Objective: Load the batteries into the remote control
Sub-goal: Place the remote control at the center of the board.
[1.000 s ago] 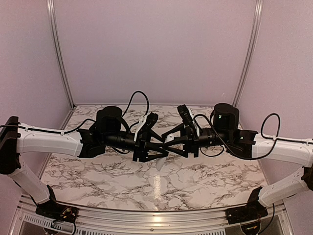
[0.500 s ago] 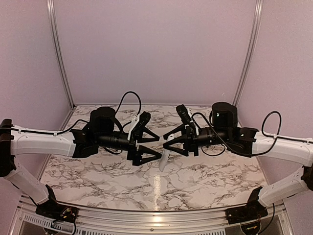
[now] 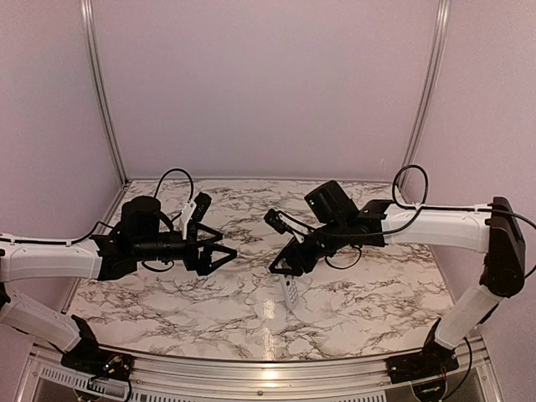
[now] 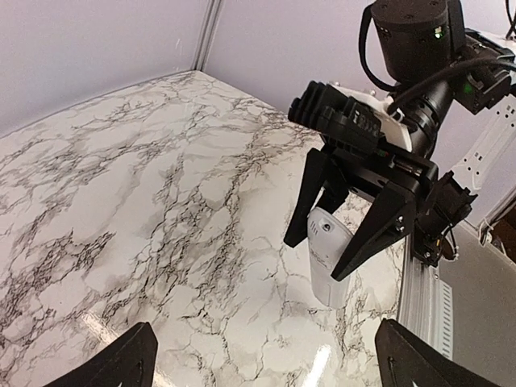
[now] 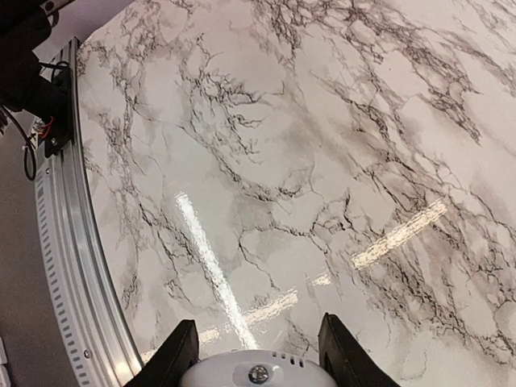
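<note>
Gripping remote control in right gripper above table, toward near edge; left gripper spread wide, empty; batteries nowhere visible, loaded or not: cannot tell

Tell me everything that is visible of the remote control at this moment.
The remote control is a small white handset of smooth plastic with rounded ends; one end shows small slots and a round mark. The right gripper clamps it between its two black fingers, and it hangs tilted, one end down toward the marble table. Whether it touches the table cannot be told.
</note>
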Tool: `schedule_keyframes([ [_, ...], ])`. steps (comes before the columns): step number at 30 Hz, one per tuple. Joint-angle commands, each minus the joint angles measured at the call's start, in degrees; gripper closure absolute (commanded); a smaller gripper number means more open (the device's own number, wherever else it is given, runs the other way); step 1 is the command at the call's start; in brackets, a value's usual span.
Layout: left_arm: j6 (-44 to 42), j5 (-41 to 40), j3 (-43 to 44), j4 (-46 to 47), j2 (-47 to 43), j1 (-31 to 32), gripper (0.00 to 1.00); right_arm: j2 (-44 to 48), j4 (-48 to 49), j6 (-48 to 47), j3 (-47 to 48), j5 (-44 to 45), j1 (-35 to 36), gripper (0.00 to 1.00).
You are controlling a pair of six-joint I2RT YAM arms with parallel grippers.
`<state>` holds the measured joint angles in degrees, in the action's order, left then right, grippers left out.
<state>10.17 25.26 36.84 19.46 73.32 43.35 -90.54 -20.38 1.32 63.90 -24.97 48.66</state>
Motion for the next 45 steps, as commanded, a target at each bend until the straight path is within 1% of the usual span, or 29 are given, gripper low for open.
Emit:
schedule_keyframes([
  [1, 6.4, -3.1, -3.5, 5.0, -1.0, -2.6, 0.01, -5.9, -12.6, -1.1, 6.3, 7.5, 2.6, 0.86],
  [5, 8.4, -3.5, -5.6, 7.9, 0.1, -3.0, 0.01, -12.2, -18.1, -3.2, 11.9, 8.9, 3.1, 0.84],
  [11, 9.9, -4.4, -9.0, 12.4, 0.9, -3.3, 0.01, -21.9, -26.4, -4.0, 20.7, 13.6, 5.6, 0.83],
  [14, 10.5, -4.7, -10.7, 14.7, 1.1, -3.4, 0.01, -25.9, -28.1, -3.6, 23.4, 14.7, 6.0, 0.81],
  [20, 9.8, -4.6, -12.8, 16.5, 0.3, -3.6, 0.01, -31.7, -29.4, -2.8, 28.3, 13.3, 6.1, 0.79],
  [25, 9.3, -6.4, -13.5, 16.5, 0.2, -3.8, 0.01, -35.5, -30.8, -2.3, 31.4, 13.4, 6.1, 0.73],
  [29, 10.3, -9.6, -15.1, 16.5, -0.9, -4.5, 0.01, -37.6, -30.8, -1.7, 32.5, 13.5, 6.1, 0.64],
  [34, 10.0, -13.0, -15.6, 12.8, -3.7, -5.2, 0.01, -38.9, -30.5, -0.3, 33.7, 12.9, 6.4, 0.51],
  [38, 10.0, -13.9, -15.1, 10.4, -6.4, -5.5, 0.01, -38.8, -30.0, -0.1, 33.8, 12.8, 6.6, 0.41],
  [40, 9.9, -14.1, -14.8, 9.3, -7.4, -5.5, 0.01, -38.6, -29.7, -0.2, 33.6, 12.8, 6.5, 0.38],
  [42, 9.9, -14.3, -14.2, 8.4, -7.9, -5.5, 0.01, -38.3, -29.3, -0.2, 33.4, 12.8, 6.5, 0.35],
  [45, 10.2, -14.5, -12.5, 6.3, -7.6, -5.5, 0.01, -37.0, -28.0, 0.0, 33.1, 12.7, 6.5, 0.27],
])
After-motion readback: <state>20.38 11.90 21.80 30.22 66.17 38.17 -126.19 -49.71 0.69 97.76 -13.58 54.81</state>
